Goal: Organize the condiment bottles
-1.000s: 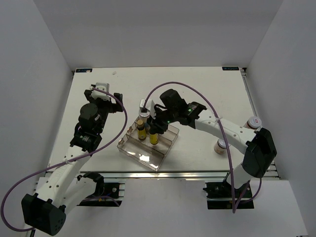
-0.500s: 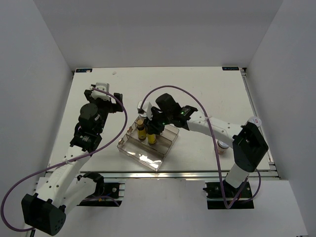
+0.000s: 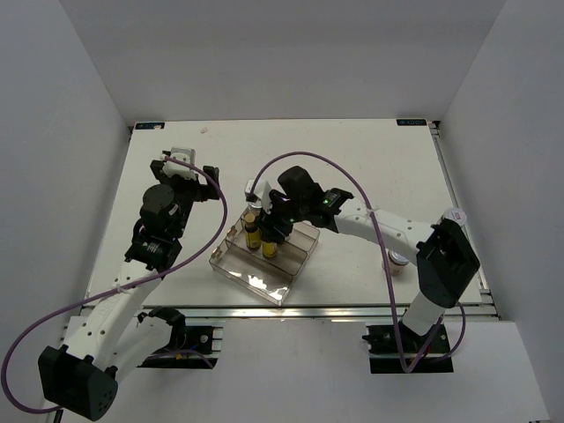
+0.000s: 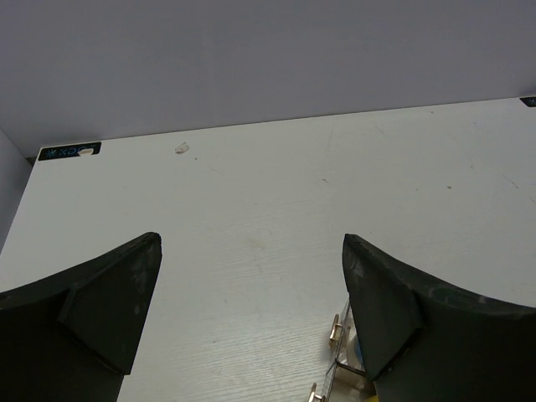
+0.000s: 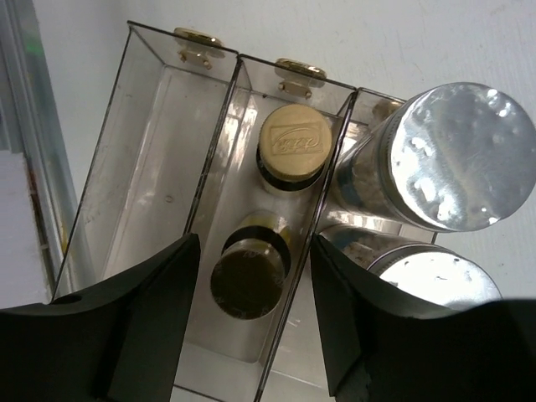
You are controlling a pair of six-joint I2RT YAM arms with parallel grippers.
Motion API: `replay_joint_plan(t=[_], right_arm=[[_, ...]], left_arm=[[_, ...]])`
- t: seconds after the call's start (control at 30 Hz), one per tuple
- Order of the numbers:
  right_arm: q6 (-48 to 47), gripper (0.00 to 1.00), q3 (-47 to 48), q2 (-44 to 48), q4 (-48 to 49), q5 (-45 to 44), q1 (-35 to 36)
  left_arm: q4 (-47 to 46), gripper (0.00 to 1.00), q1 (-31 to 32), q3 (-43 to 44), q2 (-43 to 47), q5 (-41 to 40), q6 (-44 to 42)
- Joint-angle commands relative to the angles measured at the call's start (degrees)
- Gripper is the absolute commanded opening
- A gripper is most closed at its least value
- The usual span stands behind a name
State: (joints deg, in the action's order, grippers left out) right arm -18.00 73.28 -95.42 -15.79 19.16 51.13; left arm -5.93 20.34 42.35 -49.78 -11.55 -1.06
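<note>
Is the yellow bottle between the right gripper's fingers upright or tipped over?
Upright: the yellow bottle shows its cap from above, standing inside the tray.

Top view looks down from behind; right wrist, close above, shares the tray; left perhaps too.

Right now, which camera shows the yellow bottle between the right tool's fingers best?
Right wrist: it looks straight down on the yellow bottle, standing in the middle compartment of the tray, the right tool open around it. Top external shows the bottle small, partly hidden by the arm. Left wrist does not show it.
</note>
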Motion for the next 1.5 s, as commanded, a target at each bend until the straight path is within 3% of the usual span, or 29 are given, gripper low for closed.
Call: replay_joint_plan(t=[0.0, 0.2, 0.23, 0.3, 0.33, 0.4, 0.43, 0.5, 0.53, 0.63, 0.67, 0.7, 0.77, 0.8, 0.9, 1.07, 1.27, 1.47], right_arm=[[0.16, 0.60, 3.18, 5.31, -2.30, 2.89, 0.19], [-2.04, 0.52, 6.44, 17.07, -8.90, 7.56, 0.19], [-2.13, 0.50, 5.92, 19.19, -8.73, 6.95, 0.19], [-1.26, 0.34, 2.85, 25.41, -6.37, 2.40, 0.11], [-0.38, 0.25, 1.18, 27.80, -4.70, -0.58, -0.42], [3.73, 0.00, -4.94, 34.11, 1.95, -10.95, -2.78], [5.07, 0.00, -6.90, 36.16, 3.99, -14.81, -8.02], [11.03, 0.00, -10.85, 40.39, 7.42, -14.51, -16.29], [13.40, 0.00, -11.57, 41.35, 7.79, -12.67, -24.94], [22.11, 0.00, -14.03, 43.91, 9.54, -7.58, -39.29], [23.96, 0.17, -14.47, 44.17, 9.90, -4.25, -42.23], [25.45, 0.28, -14.74, 44.35, 10.08, -3.26, -44.17], [26.17, 0.55, -13.43, 44.26, 7.98, -4.47, -46.91], [26.00, 0.61, -13.07, 44.61, 7.62, -5.35, -47.35], [26.78, 0.74, -12.37, 45.49, 6.83, -7.64, -49.72], [27.93, 0.84, -10.00, 45.93, 4.64, -9.14, -52.54], [27.93, 0.85, -10.08, 46.81, 4.28, -7.47, -52.98], [27.67, 0.84, -11.22, 46.73, 4.63, -6.50, -52.98]], left_arm=[[-1.09, 0.98, -0.30, -0.69, 1.88, 1.70, -0.35], [-5.83, 0.93, -0.30, -3.49, 5.74, 11.52, -0.43], [-6.54, 0.86, -0.21, -3.76, 6.62, 14.86, -0.43], [-7.86, 0.73, -0.30, -3.94, 7.06, 22.60, -0.61], [-8.39, 0.50, -0.30, -3.68, 7.06, 25.15, -0.35], [-11.19, 0.32, -0.30, -3.41, 5.49, 32.77, 2.36], [-11.90, 0.23, -0.30, -2.02, 4.44, 35.43, 5.25], [-13.49, 0.19, -0.12, 0.44, -0.55, 41.49, 8.69], [-13.66, 0.19, 0.05, 3.50, -2.67, 47.26, 10.45], [-11.92, 0.43, 6.62, 7.65, -10.15, 47.96, 13.28], [-10.43, 0.58, 10.21, 10.27, -11.73, 44.89, 9.71], [-6.41, 0.63, 18.51, 11.78, -15.14, 41.03, 7.50], [-1.92, 0.72, 25.60, 17.03, -19.72, 32.40, 2.92], [-0.84, 0.81, 30.33, 18.81, -24.79, 30.82, 2.56], [0.75, 0.92, 36.59, 23.38, -33.85, 25.72, 0.80], [-0.91, 0.98, 42.58, 27.78, -45.39, 20.52, -4.38], [-2.41, 0.98, 46.89, 36.48, -61.54, 16.48, -8.69], [-3.90, 0.98, 48.22, 43.07, -70.09, 20.24, -10.01]])
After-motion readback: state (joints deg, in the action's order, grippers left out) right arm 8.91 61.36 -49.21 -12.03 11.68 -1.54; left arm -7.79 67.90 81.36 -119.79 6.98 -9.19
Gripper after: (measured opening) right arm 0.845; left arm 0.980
